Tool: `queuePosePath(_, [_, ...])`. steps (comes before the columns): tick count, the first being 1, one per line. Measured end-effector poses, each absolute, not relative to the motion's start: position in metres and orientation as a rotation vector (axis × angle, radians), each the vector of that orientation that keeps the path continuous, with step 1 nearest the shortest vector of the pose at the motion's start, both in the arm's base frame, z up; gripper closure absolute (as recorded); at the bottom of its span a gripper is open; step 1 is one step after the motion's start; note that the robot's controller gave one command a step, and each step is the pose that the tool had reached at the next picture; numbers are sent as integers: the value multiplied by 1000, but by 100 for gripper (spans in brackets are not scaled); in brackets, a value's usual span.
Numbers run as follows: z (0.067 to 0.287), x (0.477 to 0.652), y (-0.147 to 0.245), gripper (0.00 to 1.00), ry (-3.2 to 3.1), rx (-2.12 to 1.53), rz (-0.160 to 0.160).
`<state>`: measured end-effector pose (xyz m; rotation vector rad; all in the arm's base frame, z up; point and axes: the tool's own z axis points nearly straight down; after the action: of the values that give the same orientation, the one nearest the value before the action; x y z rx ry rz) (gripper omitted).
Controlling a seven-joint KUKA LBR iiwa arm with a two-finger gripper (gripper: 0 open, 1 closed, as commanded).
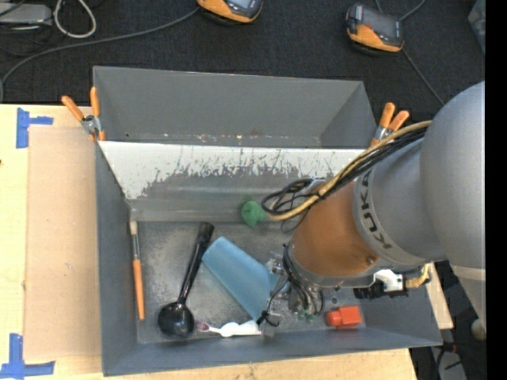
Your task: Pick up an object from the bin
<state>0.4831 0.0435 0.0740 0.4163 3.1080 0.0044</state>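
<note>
Task barely begun, by the look of it: nothing raised clear of the bin (230,109), every item down on its floor.

Along the left wall, a thin orange-handled stick (137,279), possibly a brush or pencil, lying flat. Next to the right, a black ladle (187,283), bowl near the front-left corner, handle slanting up toward the middle of the floor. Just beside that handle, a blue slab (234,271), set on a diagonal, lower right end running under the arm's hardware. Along the front wall, a white handled piece (231,330), perhaps a toothbrush, left end close to the ladle bowl. At the foot of the back wall, near the middle, a small green ball (253,213), apart from the rest.

Then the gripper (276,313), low near the front wall, at the lower right end of the blue slab and the right end of the white handled piece. Cannot tell whether open or closed, nor whether round anything, with the orange cover (333,232), cables and wrist parts in the way. Likeliest target, as a guess only: the blue slab or the white handled piece.

Farther right, toward the front-right corner, a small orange-red block (344,317), just beside the wrist parts.

Left to do, judging from this: secure a grip, lift, carry clear. Hidden: the floor beneath the arm and most of the bin's right side.
</note>
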Motion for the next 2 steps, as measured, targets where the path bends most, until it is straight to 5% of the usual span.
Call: queuePosePath(2, [109,483,43,100,3108,413,5])
